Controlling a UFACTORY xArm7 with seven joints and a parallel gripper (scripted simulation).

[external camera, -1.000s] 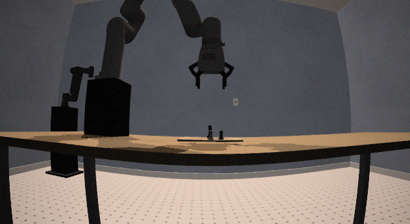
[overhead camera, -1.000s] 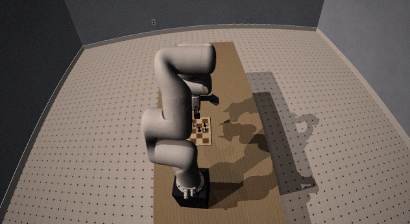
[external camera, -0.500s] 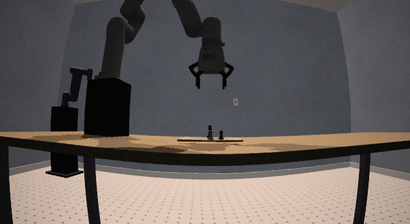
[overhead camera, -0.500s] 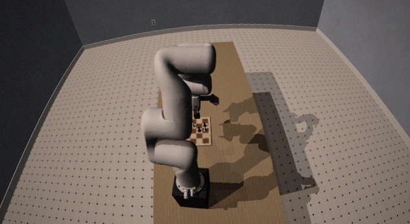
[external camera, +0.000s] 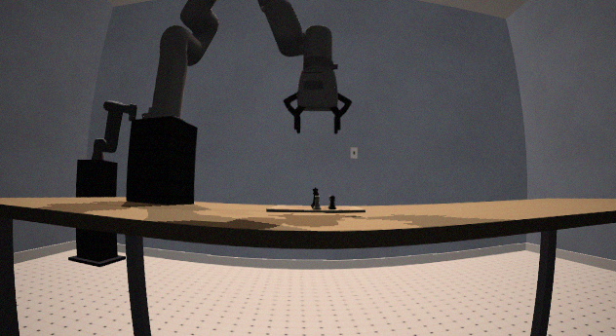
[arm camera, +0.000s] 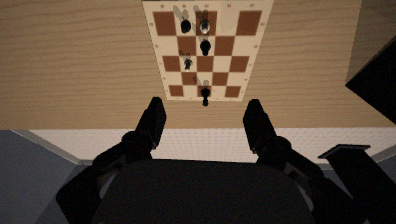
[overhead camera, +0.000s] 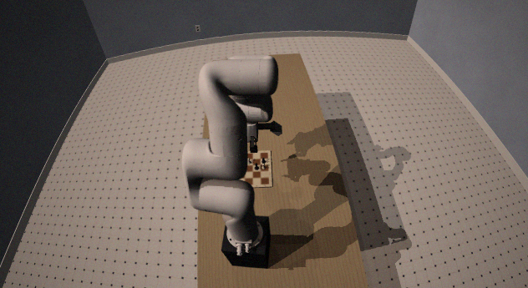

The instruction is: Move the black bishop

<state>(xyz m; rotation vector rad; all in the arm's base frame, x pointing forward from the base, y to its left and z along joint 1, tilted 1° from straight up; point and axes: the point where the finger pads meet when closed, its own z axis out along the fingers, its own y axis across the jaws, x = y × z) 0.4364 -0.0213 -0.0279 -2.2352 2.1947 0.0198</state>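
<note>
A small chessboard (overhead camera: 266, 182) (external camera: 292, 210) (arm camera: 248, 22) lies on the wooden table (overhead camera: 292, 95) (external camera: 439, 213) (arm camera: 75, 60). Several small pieces stand on it. In the wrist view there are dark pieces (arm camera: 205, 47) (arm camera: 185, 25) (arm camera: 205, 95) and two pale ones (arm camera: 204, 25). I cannot tell which is the black bishop. My gripper (external camera: 317, 130) (arm camera: 204, 108) is open and empty. It hangs high above the board's near edge, pointing straight down. In the top view the arm hides most of it.
The arm's black base box (overhead camera: 246, 251) (external camera: 161, 160) stands on the table's end. A second dark pedestal with a small arm (external camera: 96, 184) stands on the floor beyond it. The table's long edge shows just under the fingers in the wrist view.
</note>
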